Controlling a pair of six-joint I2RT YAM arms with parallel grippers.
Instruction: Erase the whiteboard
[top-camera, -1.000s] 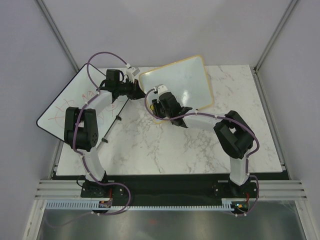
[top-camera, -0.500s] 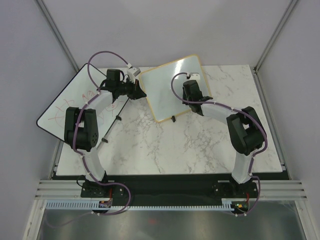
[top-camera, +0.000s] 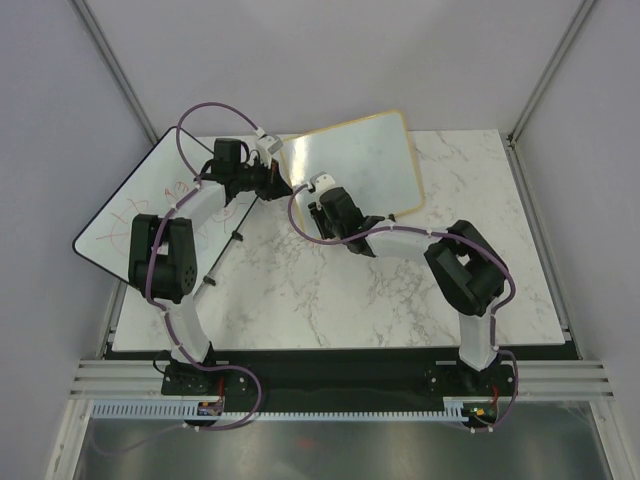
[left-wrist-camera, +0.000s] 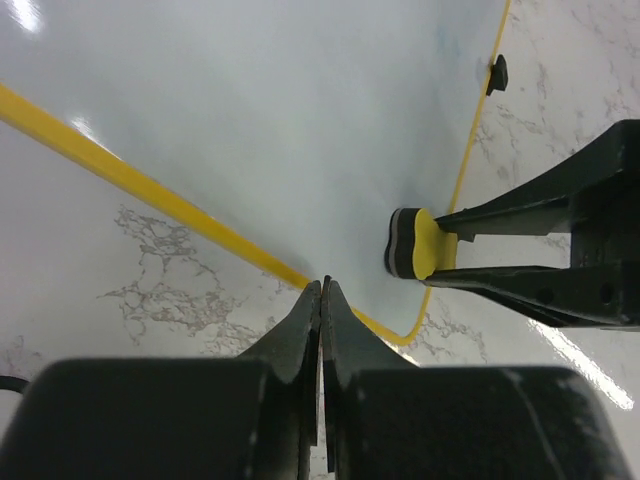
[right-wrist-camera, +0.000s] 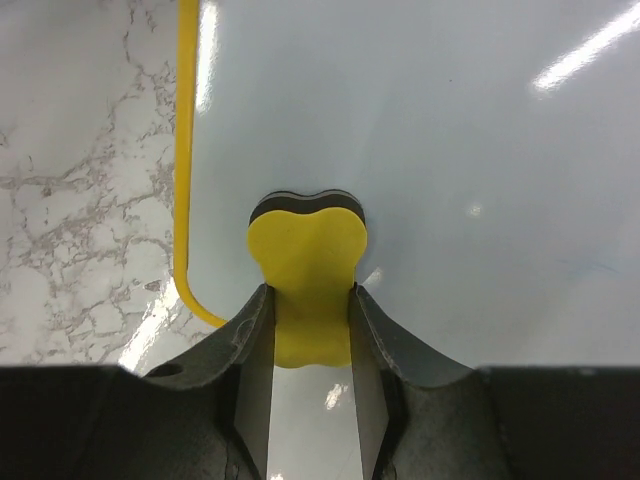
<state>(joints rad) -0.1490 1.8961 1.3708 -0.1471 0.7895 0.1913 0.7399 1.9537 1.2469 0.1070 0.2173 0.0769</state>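
The small whiteboard (top-camera: 370, 165) with the tan frame lies tilted at the table's back centre; its face looks clean in all views (left-wrist-camera: 280, 110) (right-wrist-camera: 450, 150). My right gripper (top-camera: 325, 215) is shut on a yellow eraser (right-wrist-camera: 306, 285) with a black felt pad, pressed on the board near its near-left rounded corner. The eraser also shows in the left wrist view (left-wrist-camera: 412, 244). My left gripper (top-camera: 278, 183) is shut, its tips (left-wrist-camera: 322, 287) near the board's left frame edge (left-wrist-camera: 150, 190). One black foot (left-wrist-camera: 497, 72) shows on the board's near edge.
A larger black-edged whiteboard (top-camera: 130, 205) with red scribbles hangs over the table's left side. The white marble table (top-camera: 330, 290) spreads in front of both boards. Grey enclosure walls (top-camera: 590, 150) stand at the sides and back.
My right gripper swept the eraser from the board's near-left corner to its right part and back to the near-left corner. The board shifted slightly. The left gripper stayed near the frame.
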